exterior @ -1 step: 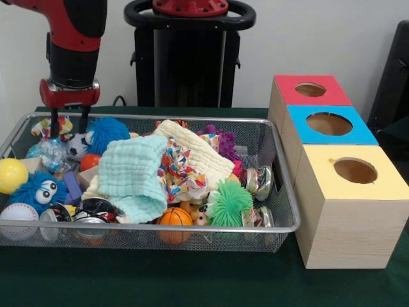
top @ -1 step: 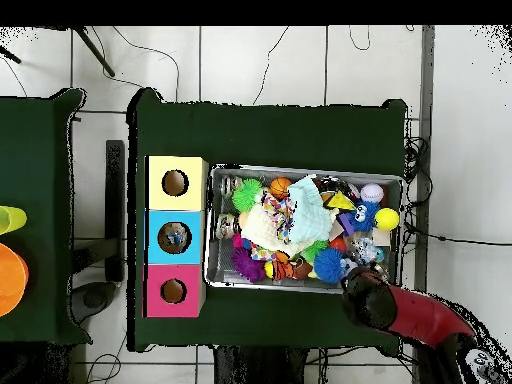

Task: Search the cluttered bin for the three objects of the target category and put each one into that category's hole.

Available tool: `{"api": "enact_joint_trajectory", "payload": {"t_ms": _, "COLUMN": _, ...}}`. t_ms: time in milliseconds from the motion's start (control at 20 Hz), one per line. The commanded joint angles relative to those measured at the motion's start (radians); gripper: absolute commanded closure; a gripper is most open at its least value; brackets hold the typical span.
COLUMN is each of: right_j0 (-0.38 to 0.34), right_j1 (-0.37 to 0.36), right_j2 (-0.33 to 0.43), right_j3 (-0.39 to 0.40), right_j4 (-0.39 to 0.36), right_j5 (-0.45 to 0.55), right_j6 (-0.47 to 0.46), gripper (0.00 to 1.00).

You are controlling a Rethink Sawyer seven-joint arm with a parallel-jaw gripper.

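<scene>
A wire mesh bin (exterior @ -1 step: 160, 228) is packed with toys: a yellow ball (exterior @ -1 step: 11, 174), a baseball (exterior @ -1 step: 18, 212), a small basketball (exterior @ -1 step: 174, 217), two blue fuzzy balls (exterior @ -1 step: 105, 132) (exterior @ -1 step: 38, 190), a green spiky ball (exterior @ -1 step: 228, 203) and metal bells (exterior @ -1 step: 259, 181). A mint cloth (exterior @ -1 step: 131, 176) and a cream cloth (exterior @ -1 step: 195, 150) lie over the middle and hide what is under them. My gripper (exterior @ -1 step: 69, 123) hangs open over the bin's back left corner, just above the toys, holding nothing. In the overhead view the arm (top @ -1 step: 400, 312) covers the gripper.
Three wooden boxes stand in a row beside the bin, each with a round hole on top: red (exterior @ -1 step: 311, 89), blue (exterior @ -1 step: 329, 123), yellow (exterior @ -1 step: 354, 171). In the overhead view they sit left of the bin (top @ -1 step: 212, 230), and something lies inside the blue hole (top @ -1 step: 175, 238).
</scene>
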Motion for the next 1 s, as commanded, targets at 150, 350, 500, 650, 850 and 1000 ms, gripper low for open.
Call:
{"api": "enact_joint_trajectory", "payload": {"t_ms": 150, "right_j0": 0.011, "right_j1": 0.055, "right_j2": 0.090, "right_j3": -0.116, "right_j4": -0.086, "right_j5": -0.105, "right_j6": 0.110, "gripper": 0.00}}
{"api": "enact_joint_trajectory", "payload": {"t_ms": 350, "right_j0": 0.020, "right_j1": -0.027, "right_j2": 0.107, "right_j3": -0.089, "right_j4": -0.072, "right_j5": -0.015, "right_j6": 0.092, "gripper": 0.00}}
{"api": "enact_joint_trajectory", "payload": {"t_ms": 500, "right_j0": 0.004, "right_j1": -0.059, "right_j2": 0.144, "right_j3": -0.072, "right_j4": -0.060, "right_j5": -0.001, "right_j6": 0.087, "gripper": 0.00}}
{"api": "enact_joint_trajectory", "payload": {"t_ms": 650, "right_j0": -0.026, "right_j1": -0.057, "right_j2": 0.194, "right_j3": -0.065, "right_j4": -0.067, "right_j5": -0.032, "right_j6": 0.083, "gripper": 0.00}}
{"api": "enact_joint_trajectory", "payload": {"t_ms": 850, "right_j0": -0.052, "right_j1": -0.073, "right_j2": 0.236, "right_j3": -0.046, "right_j4": -0.059, "right_j5": -0.007, "right_j6": 0.075, "gripper": 0.00}}
{"api": "enact_joint_trajectory", "payload": {"t_ms": 1000, "right_j0": -0.055, "right_j1": -0.087, "right_j2": 0.254, "right_j3": -0.042, "right_j4": -0.060, "right_j5": -0.006, "right_j6": 0.079, "gripper": 0.00}}
